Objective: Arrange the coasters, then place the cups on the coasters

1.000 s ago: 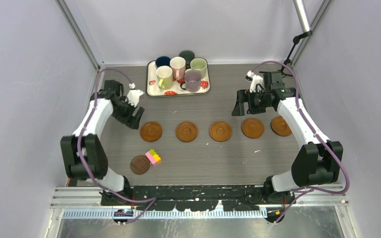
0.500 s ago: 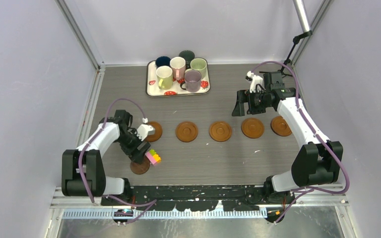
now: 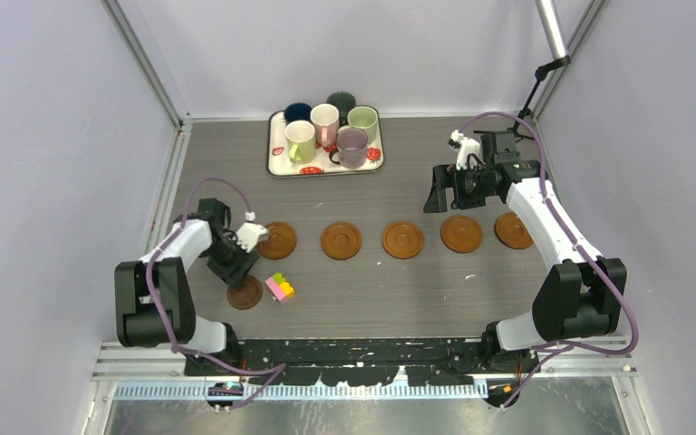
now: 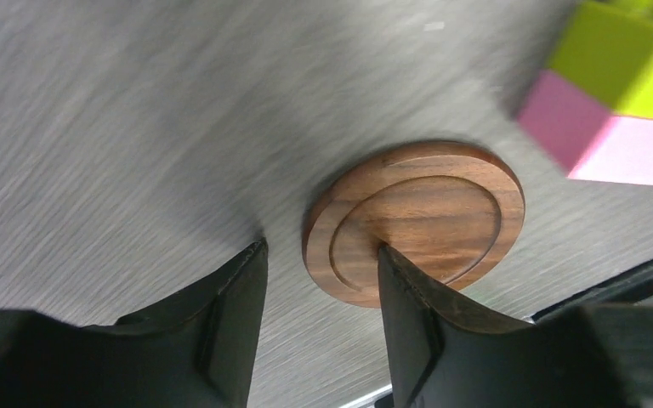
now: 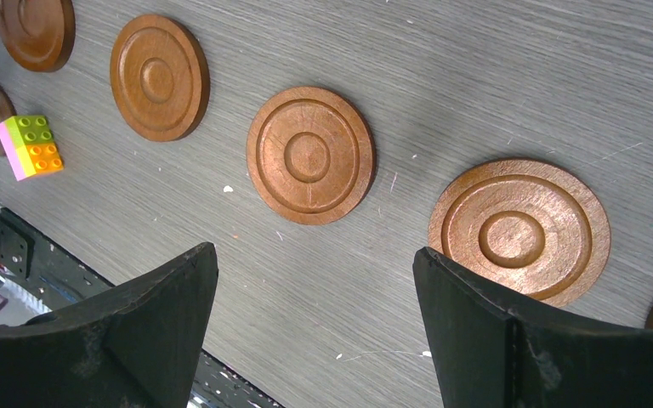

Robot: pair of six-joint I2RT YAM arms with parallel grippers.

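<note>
nearest, left gripper [image 4: 321,252], jaws parted, straddles the rim of a dark brown round wooden coaster [image 4: 442,212] beside a pink-yellow-green block toy [image 3: 280,286]. beyond, five brown coasters [image 3: 403,240] in a row; right gripper [image 5: 315,253] hangs wide open above them. farthest, six mugs [image 3: 326,122] on a strawberry-print white tray [image 3: 274,156].

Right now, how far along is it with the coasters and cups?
Five coasters lie in a row. The left claw straddles the rim of the sixth coaster, beside a block toy, not yet gripping it. All six mugs sit on the tray, so every cup placement is left.
</note>
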